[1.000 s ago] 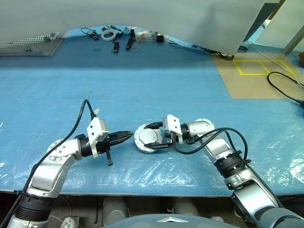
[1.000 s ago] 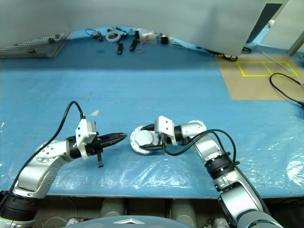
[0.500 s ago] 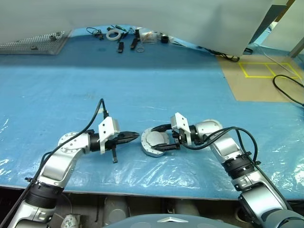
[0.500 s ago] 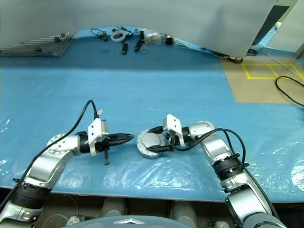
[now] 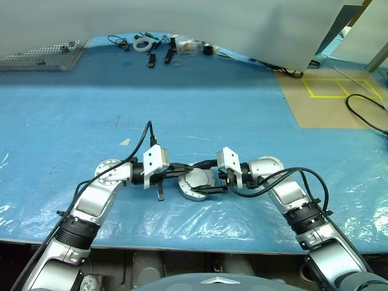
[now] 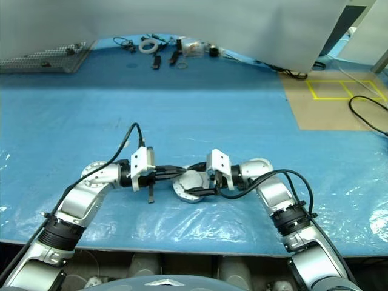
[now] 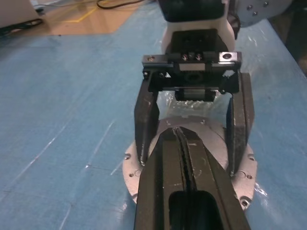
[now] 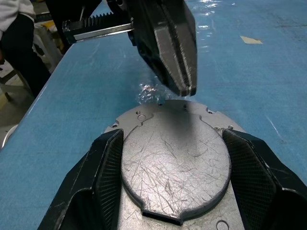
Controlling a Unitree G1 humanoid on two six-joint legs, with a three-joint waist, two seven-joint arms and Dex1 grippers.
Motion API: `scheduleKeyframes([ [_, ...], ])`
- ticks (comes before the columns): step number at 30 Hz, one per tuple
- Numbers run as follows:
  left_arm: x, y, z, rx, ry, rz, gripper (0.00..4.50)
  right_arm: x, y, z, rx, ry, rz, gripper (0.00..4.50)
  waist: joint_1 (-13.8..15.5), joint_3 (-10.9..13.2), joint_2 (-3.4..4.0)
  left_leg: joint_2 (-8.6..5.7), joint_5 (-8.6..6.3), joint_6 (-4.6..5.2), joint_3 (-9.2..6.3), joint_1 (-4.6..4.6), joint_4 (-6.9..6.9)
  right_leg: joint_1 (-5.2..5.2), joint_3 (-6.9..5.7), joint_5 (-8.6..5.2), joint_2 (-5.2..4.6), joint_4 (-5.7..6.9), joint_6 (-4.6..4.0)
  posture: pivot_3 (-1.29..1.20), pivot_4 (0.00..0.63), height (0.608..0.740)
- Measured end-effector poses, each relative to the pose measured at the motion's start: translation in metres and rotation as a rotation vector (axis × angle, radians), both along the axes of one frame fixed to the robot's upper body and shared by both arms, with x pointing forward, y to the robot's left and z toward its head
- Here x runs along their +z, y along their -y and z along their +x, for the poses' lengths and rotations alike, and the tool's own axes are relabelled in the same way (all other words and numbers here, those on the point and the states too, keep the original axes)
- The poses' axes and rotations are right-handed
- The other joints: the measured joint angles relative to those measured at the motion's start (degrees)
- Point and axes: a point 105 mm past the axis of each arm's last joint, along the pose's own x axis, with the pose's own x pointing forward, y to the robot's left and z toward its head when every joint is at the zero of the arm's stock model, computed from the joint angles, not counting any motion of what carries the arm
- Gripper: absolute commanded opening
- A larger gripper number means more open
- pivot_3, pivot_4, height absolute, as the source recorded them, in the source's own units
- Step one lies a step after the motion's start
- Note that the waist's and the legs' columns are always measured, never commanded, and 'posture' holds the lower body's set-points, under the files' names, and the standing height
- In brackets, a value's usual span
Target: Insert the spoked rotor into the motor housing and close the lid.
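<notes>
A round silver-grey lid (image 8: 175,163) with a scratched plain face and a holed flange (image 7: 130,167) lies flat on the blue table. My right gripper (image 5: 196,180) reaches in from the right, its two black fingers (image 8: 103,167) pressed against opposite sides of the raised disc. My left gripper (image 5: 183,170) comes in from the left, shut and empty. Its closed tips (image 8: 184,86) hover just over the lid's edge on the side facing that arm. I cannot tell whether the motor housing sits under the lid. The spoked rotor is hidden.
Small tools and a tape roll (image 5: 141,43) lie at the table's far edge, with a metal mesh tray (image 5: 42,56) at the far left. A brown board with a yellow taped square (image 5: 327,88) and a black cable (image 5: 364,115) are at the right. A person (image 8: 14,33) stands beside the table.
My left gripper has moved right, from just short of the lid to over its edge, still shut. The right gripper has stayed around the lid. The camera has shifted.
</notes>
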Motion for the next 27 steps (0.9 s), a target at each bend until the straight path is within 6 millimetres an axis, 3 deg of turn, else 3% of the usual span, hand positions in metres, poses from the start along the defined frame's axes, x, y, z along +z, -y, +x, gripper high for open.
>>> scheduleKeyframes([
  [9,-0.017,-0.013,-0.008,0.014,-0.071,0.026,0.0,0.0,0.0,0.0,0.0,0.006,0.001,2.94,0.0,0.0,0.0,0.0,0.0,0.0,0.0,0.0,-0.02,0.01,-0.01,0.0,0.0,-0.05,0.0,0.0,0.15,0.74],
  [27,-0.024,-0.015,-0.008,0.038,-0.012,0.079,0.0,-0.002,0.001,0.001,-0.003,0.006,0.0,2.94,0.0,0.0,0.01,-0.01,-0.06,0.09,0.0,0.18,-0.15,0.34,-0.03,0.0,-0.02,-0.36,0.0,0.0,0.15,0.74],
])
